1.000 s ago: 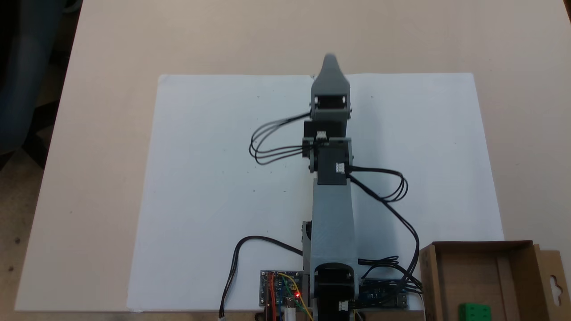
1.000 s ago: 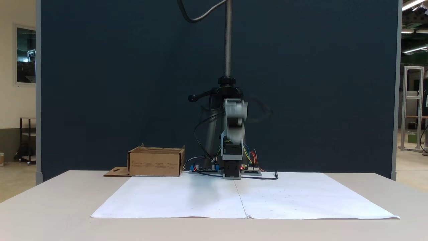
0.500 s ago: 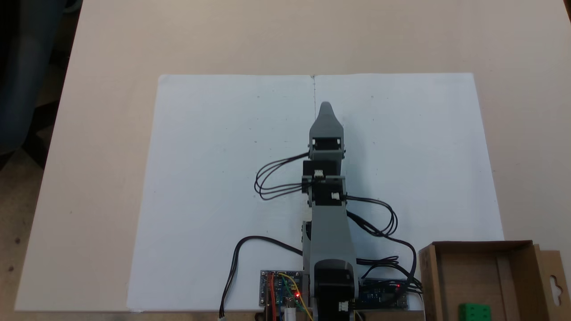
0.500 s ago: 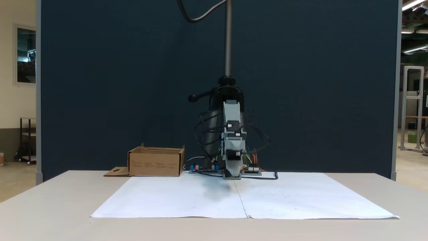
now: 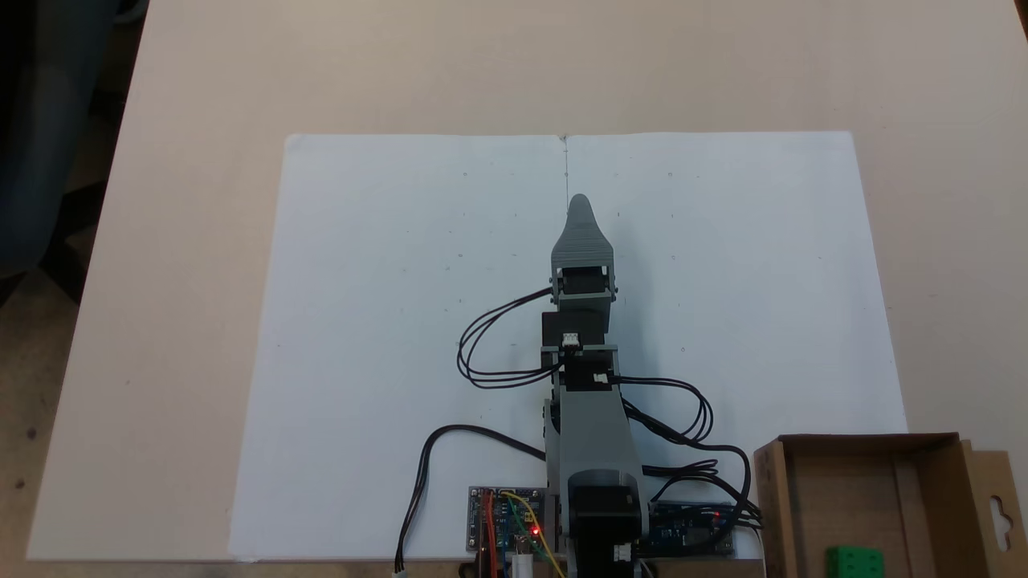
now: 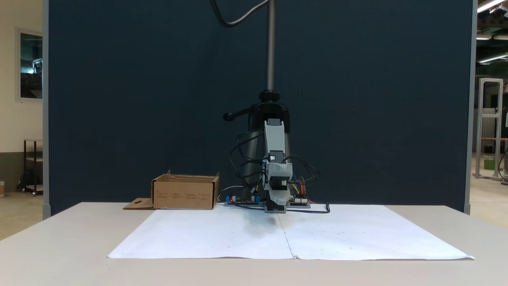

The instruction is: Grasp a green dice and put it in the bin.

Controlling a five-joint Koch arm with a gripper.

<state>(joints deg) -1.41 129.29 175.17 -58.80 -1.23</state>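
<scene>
Inside the bin, at the bench's bottom-right corner in a fixed view from above, sits the green dice, a cube with no long axis, its edges square to the bin walls and partly cut off by the frame. Well apart from it, the gripper points along the white paper seam, tip low; only one jaw shows, so I cannot tell its state.

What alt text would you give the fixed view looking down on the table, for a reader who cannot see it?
Seen from above, the grey arm stretches up the middle of a white paper sheet, its gripper over bare paper. The green dice already sits inside the bin at the lower right corner.
</scene>
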